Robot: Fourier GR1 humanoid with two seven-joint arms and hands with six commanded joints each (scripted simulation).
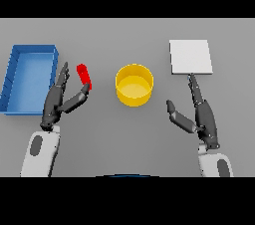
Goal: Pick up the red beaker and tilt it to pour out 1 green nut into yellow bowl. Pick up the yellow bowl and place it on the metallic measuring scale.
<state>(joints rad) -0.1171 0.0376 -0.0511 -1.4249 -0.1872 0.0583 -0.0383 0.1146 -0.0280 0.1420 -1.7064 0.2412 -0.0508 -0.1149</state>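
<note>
Grey table (124, 134) carries everything. Left hand (57, 100) reaches with fingers spread, its thumb just touching the red beaker (84, 76) but not yet closed round it. Yellow bowl (134, 85) sits off its thumb side. Next, I judge, comes the grasp. Right hand (201, 114) rests spread below the scale (191, 56).

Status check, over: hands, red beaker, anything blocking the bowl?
Left hand open beside red beaker, no grasp. Right hand open, idle. Yellow bowl unobstructed.

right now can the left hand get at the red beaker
Probably yes: the left hand is open right beside the red beaker, thumb just under it, nothing between them. The blue tray sits on its other side.
</note>
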